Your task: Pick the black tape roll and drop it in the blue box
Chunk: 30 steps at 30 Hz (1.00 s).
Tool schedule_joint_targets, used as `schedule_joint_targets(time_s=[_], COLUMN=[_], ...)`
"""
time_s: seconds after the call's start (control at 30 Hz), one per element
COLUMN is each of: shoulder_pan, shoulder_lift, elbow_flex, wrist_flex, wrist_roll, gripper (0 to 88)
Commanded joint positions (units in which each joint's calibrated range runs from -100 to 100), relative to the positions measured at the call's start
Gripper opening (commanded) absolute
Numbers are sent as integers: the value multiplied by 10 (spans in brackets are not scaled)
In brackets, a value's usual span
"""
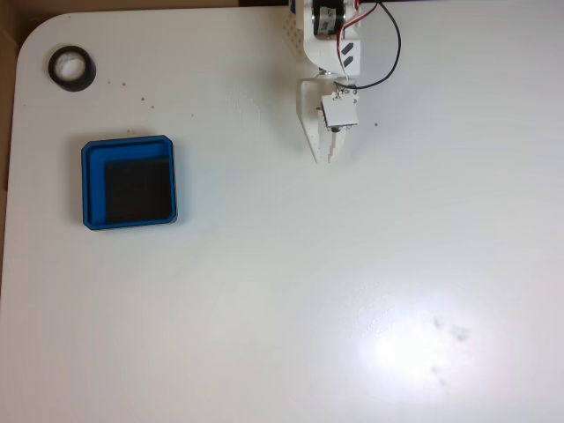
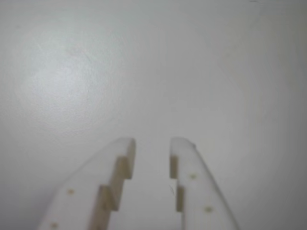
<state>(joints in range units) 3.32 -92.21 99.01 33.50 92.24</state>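
Black tape roll (image 1: 70, 67) lies flat on the white table (image 1: 282, 308), just above and left of the blue box (image 1: 129, 182) in the fixed view (near the table's rounded corner). Well right of the box, the white gripper (image 1: 327, 157) hangs over bare tabletop, its jaws slightly parted and holding nothing in the wrist view (image 2: 152, 146).

The white table (image 1: 352, 291) lies bare across its middle, right and near parts in the fixed view. At far left, the roll (image 1: 70, 67) sits in the corner, with the box (image 1: 129, 181) nearer, a strip of bare table between them. In the wrist view, bare table lies ahead of the gripper (image 2: 152, 146), its fingers slightly apart.
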Motion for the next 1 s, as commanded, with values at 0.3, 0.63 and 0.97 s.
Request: schedule_joint_targets(time_s=[0.3,0.63,0.97], shoulder_pan=[22,78,234], shoulder_lift=[2,2,0], elbow_flex=[9,9,9], wrist_flex=[-5,-5,-5], wrist_roll=[-2,-1,2], gripper=[10,10,10])
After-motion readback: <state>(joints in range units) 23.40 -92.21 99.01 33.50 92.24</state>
